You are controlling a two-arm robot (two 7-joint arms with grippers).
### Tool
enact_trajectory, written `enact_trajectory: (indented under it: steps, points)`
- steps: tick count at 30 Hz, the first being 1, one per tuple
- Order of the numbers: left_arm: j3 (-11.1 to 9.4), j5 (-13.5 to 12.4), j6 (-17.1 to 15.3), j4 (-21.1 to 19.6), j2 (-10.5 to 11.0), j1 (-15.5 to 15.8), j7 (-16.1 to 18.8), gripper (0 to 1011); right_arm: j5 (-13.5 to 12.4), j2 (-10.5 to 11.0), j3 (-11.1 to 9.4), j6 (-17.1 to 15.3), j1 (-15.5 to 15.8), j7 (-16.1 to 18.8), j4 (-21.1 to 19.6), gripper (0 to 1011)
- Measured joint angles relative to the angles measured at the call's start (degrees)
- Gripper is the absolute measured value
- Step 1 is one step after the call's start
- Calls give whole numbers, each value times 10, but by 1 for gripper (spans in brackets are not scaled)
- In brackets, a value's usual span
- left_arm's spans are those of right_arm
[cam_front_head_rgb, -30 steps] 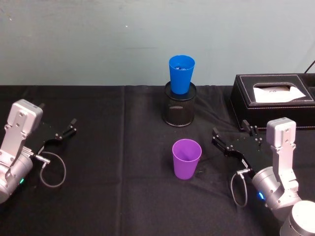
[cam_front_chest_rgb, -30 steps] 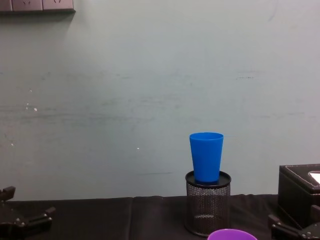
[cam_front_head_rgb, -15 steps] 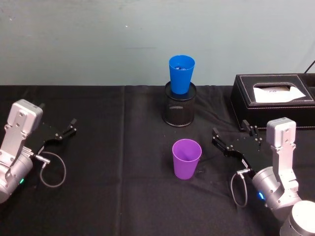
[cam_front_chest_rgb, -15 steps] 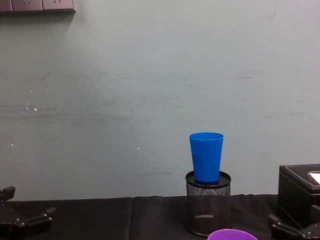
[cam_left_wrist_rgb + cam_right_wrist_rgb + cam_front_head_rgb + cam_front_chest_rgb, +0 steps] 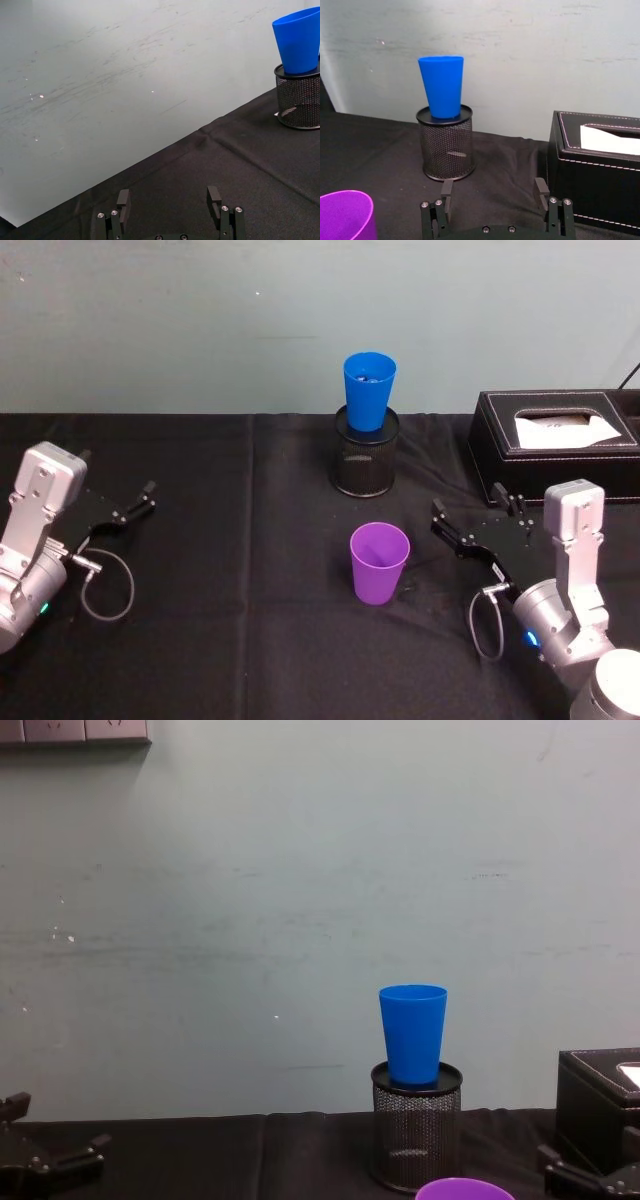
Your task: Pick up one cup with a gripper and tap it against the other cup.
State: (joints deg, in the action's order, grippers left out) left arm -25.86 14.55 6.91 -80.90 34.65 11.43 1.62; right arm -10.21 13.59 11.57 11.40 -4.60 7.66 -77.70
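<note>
The purple cup [image 5: 465, 1190] is cut off at the chest view's lower edge, only its rim showing, and the base of the blue cup [image 5: 368, 395] is in view on top of the mesh holder [image 5: 365, 468].

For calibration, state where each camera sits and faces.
Head: high, looking down at the purple cup between the open left gripper and right gripper.
Chest: low, facing the wall; gripper tips at lower corners.
Left wrist: behind its fingers, facing the blue cup.
Right wrist: behind its fingers, facing the mesh pen holder, tissue box.
Shared: both wrists see the blue cup.
</note>
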Motion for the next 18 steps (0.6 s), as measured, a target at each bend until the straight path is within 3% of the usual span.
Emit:
enact_trajectory:
  steps: [5, 11, 18]
  points:
    - [0, 0, 0, 0, 0, 0, 0, 1000, -13, 1, -9, 9, 12, 25, -10, 1003]
    - [0, 0, 0, 0, 0, 0, 0, 1000, -44, 12, -20, 18, 38, 79, -32, 1003]
    - [0, 0, 0, 0, 0, 0, 0, 1000, -84, 49, -21, 29, 77, 161, -52, 1003]
